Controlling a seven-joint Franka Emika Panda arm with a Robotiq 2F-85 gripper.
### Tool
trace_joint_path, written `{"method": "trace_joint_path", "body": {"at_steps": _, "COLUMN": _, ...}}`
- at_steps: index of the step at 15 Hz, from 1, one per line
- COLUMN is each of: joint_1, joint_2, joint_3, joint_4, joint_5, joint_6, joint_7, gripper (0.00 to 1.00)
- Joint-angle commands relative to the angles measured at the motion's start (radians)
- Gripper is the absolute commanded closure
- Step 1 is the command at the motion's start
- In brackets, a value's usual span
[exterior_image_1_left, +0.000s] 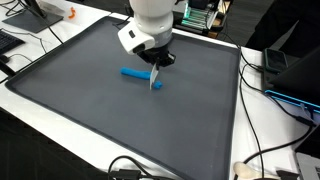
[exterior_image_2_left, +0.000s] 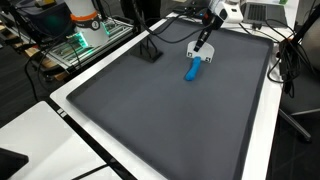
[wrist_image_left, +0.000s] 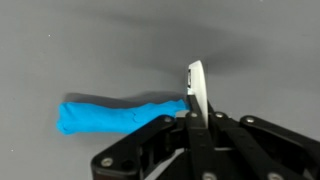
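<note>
With the fingers clenched, a broad, half-round white blade between them, and the blade near one end of the long blue soft-looking roll lying flat on the dark grey rubbery mat, we risk an off-centre shove pivoting it away.

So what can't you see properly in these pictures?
- Wrist view: the right end of the blue lump, hidden behind the white blade and the gripper.
- Wrist view: the white blade's lower part, hidden inside the gripper.
- Both exterior views: whether the blade touches the lump; too small.
</note>
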Motion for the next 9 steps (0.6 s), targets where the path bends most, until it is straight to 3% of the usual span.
{"method": "trace_joint_path", "body": {"at_steps": 1, "joint_1": -0.016, "joint_2": -0.059, "joint_3": 0.008, "joint_4": -0.055, "joint_5": 0.022, "joint_6": 0.009, "joint_7": -0.027, "gripper": 0.99}}
{"method": "trace_joint_path", "body": {"at_steps": 9, "joint_1": -0.024, "joint_2": -0.131, "joint_3": 0.002, "joint_4": -0.054, "joint_5": 0.010, "joint_6": -0.004, "joint_7": -0.038, "gripper": 0.99}}
